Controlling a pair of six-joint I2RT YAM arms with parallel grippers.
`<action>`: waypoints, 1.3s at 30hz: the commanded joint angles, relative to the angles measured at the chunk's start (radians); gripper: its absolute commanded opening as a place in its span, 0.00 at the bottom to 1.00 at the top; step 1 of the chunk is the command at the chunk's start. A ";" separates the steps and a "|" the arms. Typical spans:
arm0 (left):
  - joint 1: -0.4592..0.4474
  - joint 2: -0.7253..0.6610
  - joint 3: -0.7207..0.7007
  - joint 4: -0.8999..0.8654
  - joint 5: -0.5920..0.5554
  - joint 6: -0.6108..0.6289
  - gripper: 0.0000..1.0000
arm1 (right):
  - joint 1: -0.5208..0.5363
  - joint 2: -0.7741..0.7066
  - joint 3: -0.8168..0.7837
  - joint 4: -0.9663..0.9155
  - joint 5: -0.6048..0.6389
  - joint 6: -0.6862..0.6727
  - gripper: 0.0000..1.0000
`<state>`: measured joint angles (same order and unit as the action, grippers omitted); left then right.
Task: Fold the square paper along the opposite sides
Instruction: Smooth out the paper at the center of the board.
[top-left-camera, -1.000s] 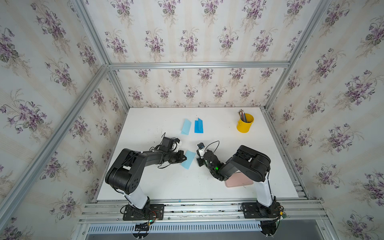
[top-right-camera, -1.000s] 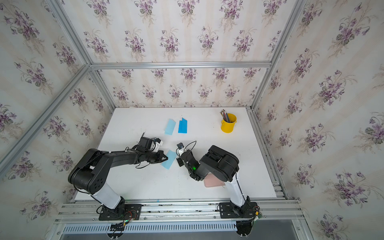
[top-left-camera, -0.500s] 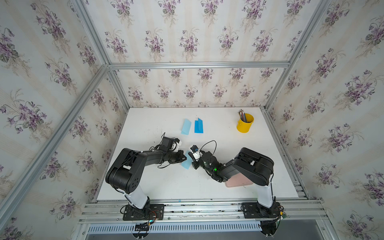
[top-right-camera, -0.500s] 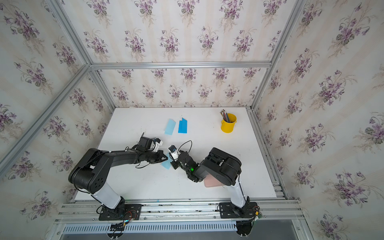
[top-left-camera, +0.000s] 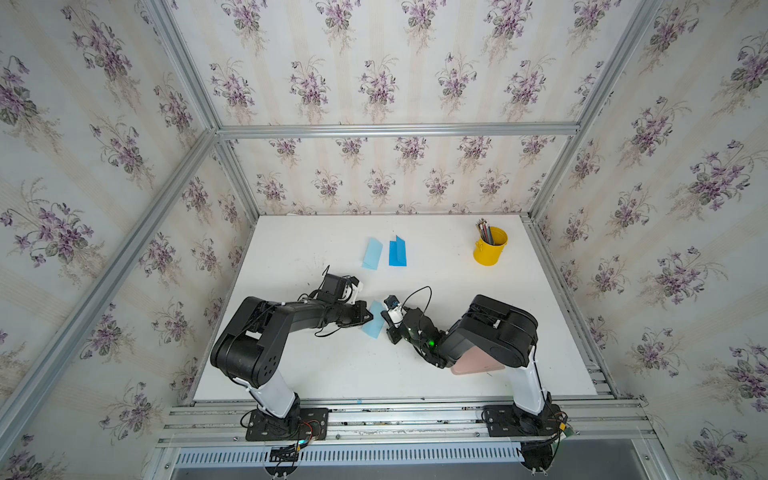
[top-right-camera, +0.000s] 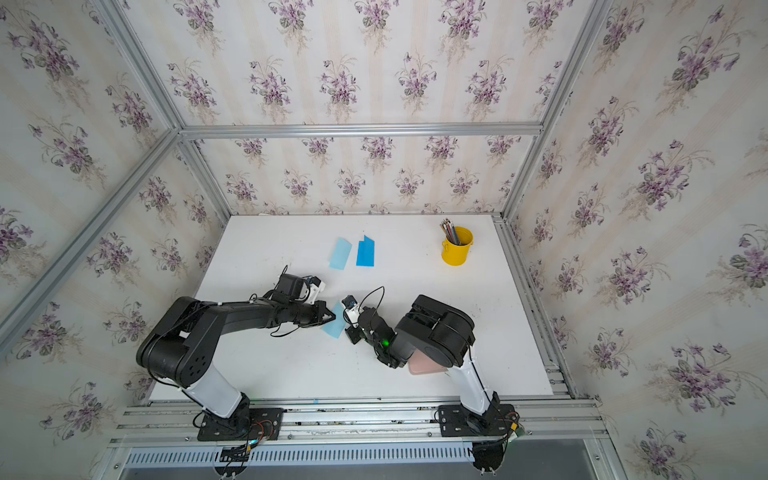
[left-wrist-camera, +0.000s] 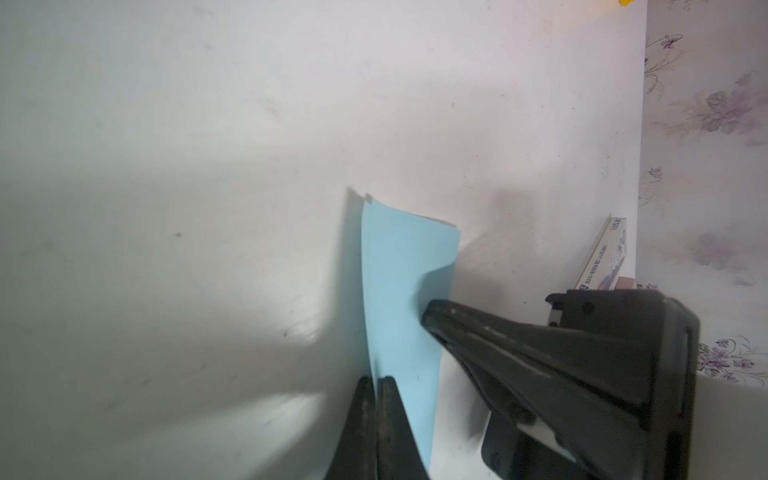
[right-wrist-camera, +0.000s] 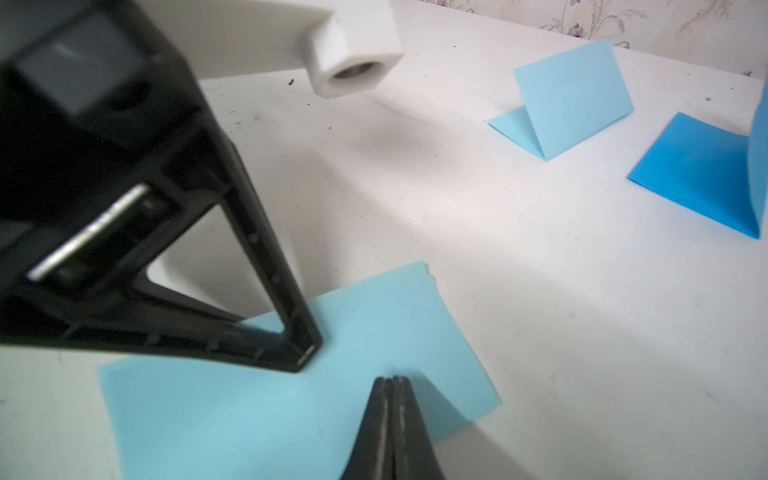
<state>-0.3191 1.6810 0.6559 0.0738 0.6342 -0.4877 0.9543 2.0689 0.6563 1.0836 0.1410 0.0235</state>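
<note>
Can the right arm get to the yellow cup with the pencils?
Probably yes. Only bare white table lies between the right end effector and the yellow metal cup of pencils; nothing stands in the way.

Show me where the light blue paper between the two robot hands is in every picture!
In a top view: paper on the table, where both arms meet.
In a top view: paper, same spot.
Left wrist: paper at the left gripper, right gripper tip on it.
Right wrist: paper under both gripper tips.
Shared landmark: left gripper tip on the paper, in all views.
</note>
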 joint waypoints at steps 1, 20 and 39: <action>0.010 0.011 -0.016 -0.191 -0.136 0.021 0.00 | -0.019 -0.006 -0.011 -0.089 0.066 0.010 0.00; 0.018 0.025 -0.011 -0.179 -0.146 0.021 0.00 | -0.042 -0.111 -0.021 -0.011 -0.083 -0.011 0.00; 0.035 0.054 0.055 -0.211 -0.175 0.042 0.00 | 0.037 0.053 0.030 0.043 -0.125 -0.038 0.00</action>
<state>-0.2920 1.7176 0.7197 0.0006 0.6609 -0.4767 0.9890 2.1044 0.6846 1.1252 0.0181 0.0002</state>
